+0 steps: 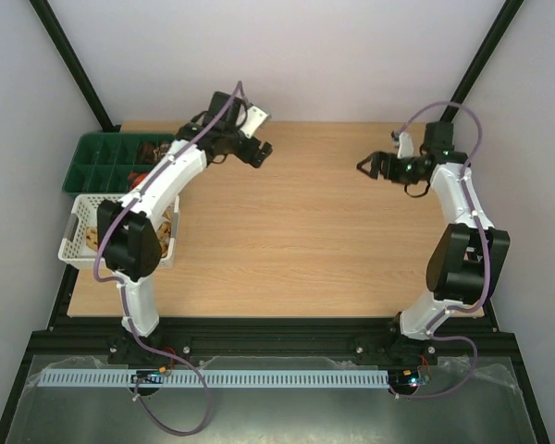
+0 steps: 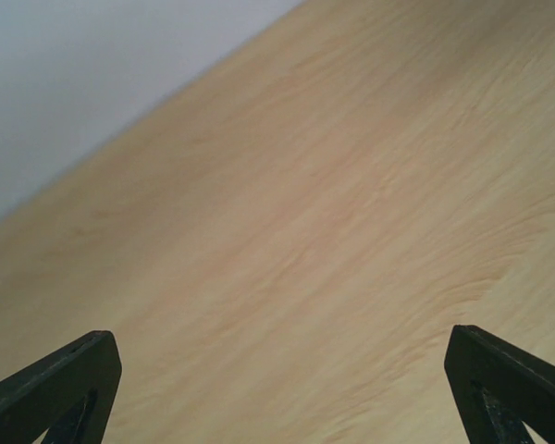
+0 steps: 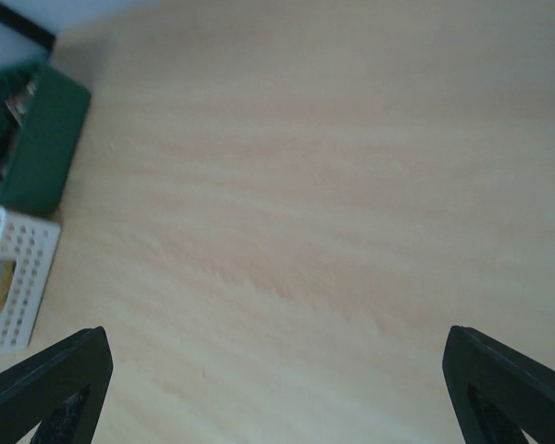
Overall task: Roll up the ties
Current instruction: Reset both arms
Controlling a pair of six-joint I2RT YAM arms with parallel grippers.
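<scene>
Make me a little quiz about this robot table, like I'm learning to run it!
1. True or false: the left end effector and the right end effector are both open and holding nothing.
2. The white basket sits: A) nearer the arm bases than the green tray; B) beside the right arm; C) between the two end effectors.
3. Fill in: both containers are on the ____ arm's side.
Key: 1 true; 2 A; 3 left.
</scene>
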